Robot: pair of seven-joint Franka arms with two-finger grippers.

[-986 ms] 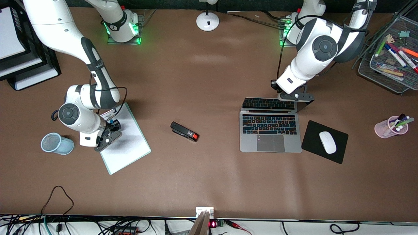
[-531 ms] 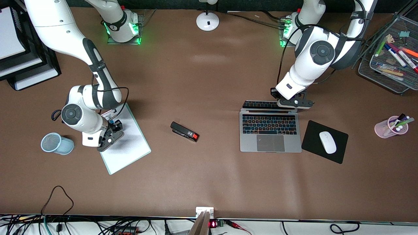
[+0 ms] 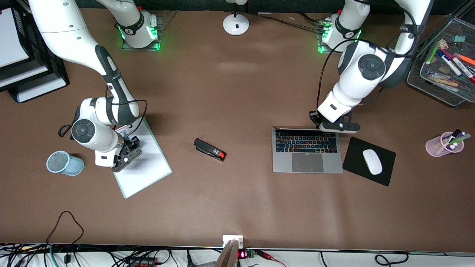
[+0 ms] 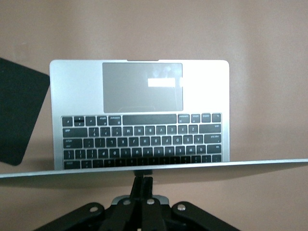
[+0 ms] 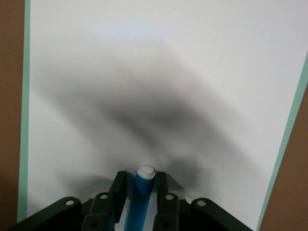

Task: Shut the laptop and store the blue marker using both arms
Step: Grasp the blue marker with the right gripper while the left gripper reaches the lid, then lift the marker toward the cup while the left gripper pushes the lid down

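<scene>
The silver-grey laptop lies open toward the left arm's end of the table. Its lid stands about upright and shows edge-on in the front view. My left gripper is shut, with its tips against the lid's top edge. In the left wrist view the shut fingers touch the lid's edge, above the keyboard and trackpad. My right gripper is over the whiteboard, closing on the blue marker. In the right wrist view the marker sits between the fingers, white end outward.
A blue mesh cup lies beside the whiteboard. A black stapler is mid-table. A black mouse pad with a white mouse lies beside the laptop. A pink pen cup and a wire tray stand at the left arm's end.
The laptop lid has swung from leaning back to about upright, and my left gripper has come with it. My right gripper has shifted slightly over the whiteboard and is closing on the marker.
</scene>
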